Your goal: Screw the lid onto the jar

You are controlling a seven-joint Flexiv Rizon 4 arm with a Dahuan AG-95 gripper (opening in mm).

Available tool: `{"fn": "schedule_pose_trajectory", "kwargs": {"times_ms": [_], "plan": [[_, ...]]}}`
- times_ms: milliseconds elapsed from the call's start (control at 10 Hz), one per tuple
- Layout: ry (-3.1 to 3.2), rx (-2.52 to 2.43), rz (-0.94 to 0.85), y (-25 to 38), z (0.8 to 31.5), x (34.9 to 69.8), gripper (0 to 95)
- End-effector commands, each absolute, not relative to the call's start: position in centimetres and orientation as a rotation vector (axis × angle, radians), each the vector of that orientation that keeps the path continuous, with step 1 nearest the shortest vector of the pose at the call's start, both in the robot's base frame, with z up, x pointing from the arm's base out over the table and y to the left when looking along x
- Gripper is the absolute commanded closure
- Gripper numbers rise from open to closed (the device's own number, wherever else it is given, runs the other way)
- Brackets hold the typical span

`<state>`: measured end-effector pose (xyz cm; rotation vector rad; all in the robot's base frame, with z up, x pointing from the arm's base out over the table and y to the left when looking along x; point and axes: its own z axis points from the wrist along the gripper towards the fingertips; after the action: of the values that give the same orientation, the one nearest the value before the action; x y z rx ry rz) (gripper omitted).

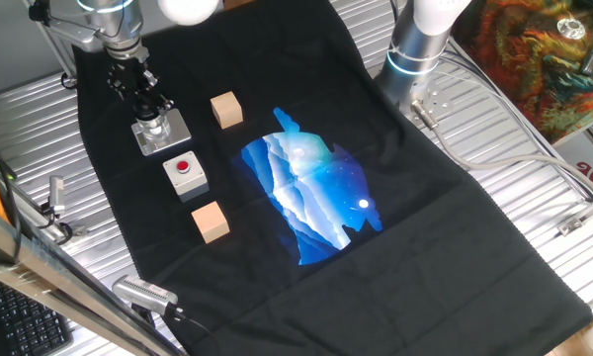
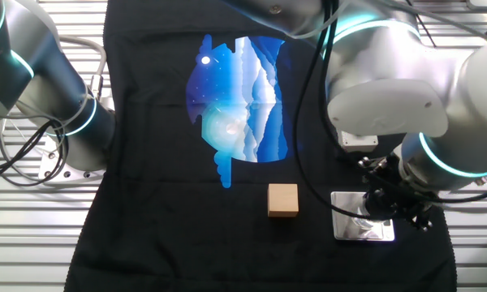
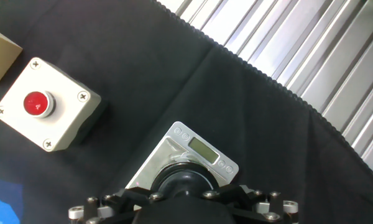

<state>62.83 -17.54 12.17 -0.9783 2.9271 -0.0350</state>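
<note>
Near the left edge of the table (image 1: pixel 534 198), toward its far corner as one fixed view shows it, the hand (image 1: pixel 153 117) hangs straight down over the jar (image 1: pixel 155 128), which stands on a grey digital scale on the black cloth (image 1: pixel 425 247). The dark fingers (image 1: pixel 138 84) are over the jar, and the lid (image 3: pixel 185 181) shows in the hand view as a round black cap, directly over the scale; whether the fingers are actually pinching it or not I cannot tell, since the tips are hidden. Just in front of the jar, toward the near edge, sits a grey box with a red button (image 1: pixel 185 174), apart from the scale. To the right of the jar lies one wooden cube (image 1: pixel 226 110), and another wooden cube (image 1: pixel 210 221) lies nearer the front edge, beyond the button box. Further right, the cloth carries a blue printed picture (image 1: pixel 311 193) about midway across the table. At the far right side a second arm's pale base (image 1: pixel 415 44) stands on the ribbed metal, with grey cables (image 1: pixel 494 148) trailing off toward the right edge.
</note>
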Motion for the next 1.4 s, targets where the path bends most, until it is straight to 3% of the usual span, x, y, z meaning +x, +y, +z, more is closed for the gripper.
{"fn": "schedule_pose_trajectory", "kwargs": {"times_ms": [100,1400], "plan": [[2.928,-0.965,-0.044,-17.5,12.2,62.8,0.0],[2.971,-0.886,-0.078,-17.1,13.2,62.6,0.0]]}}
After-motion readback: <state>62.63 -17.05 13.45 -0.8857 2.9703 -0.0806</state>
